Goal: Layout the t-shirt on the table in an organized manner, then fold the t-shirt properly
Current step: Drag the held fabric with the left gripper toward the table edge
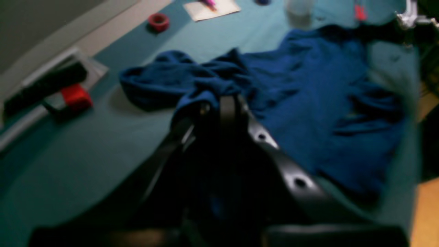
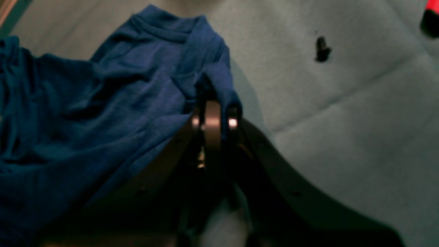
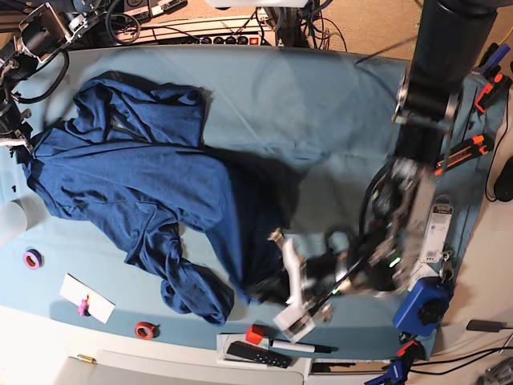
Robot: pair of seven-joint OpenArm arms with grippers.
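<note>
The dark blue t-shirt (image 3: 136,184) lies crumpled across the left half of the teal table (image 3: 321,104). It stretches from the far left edge down to a bunched fold near the front. In the left wrist view my left gripper (image 1: 224,103) is shut on a fold of the t-shirt (image 1: 308,103); in the base view that gripper (image 3: 263,286) sits at the shirt's front right corner. My right gripper (image 2: 212,109) is shut on a hem of the t-shirt (image 2: 85,120), lifted above the table (image 2: 343,137). In the base view it (image 3: 19,147) is at the shirt's far left edge.
Along the front edge lie a red tape roll (image 3: 145,330), a white note (image 3: 86,298), a purple tape roll (image 3: 32,258), a red block (image 3: 255,333) and a black remote (image 3: 256,354). A clear cup (image 3: 10,220) stands at the left. Tools line the right edge (image 3: 465,152).
</note>
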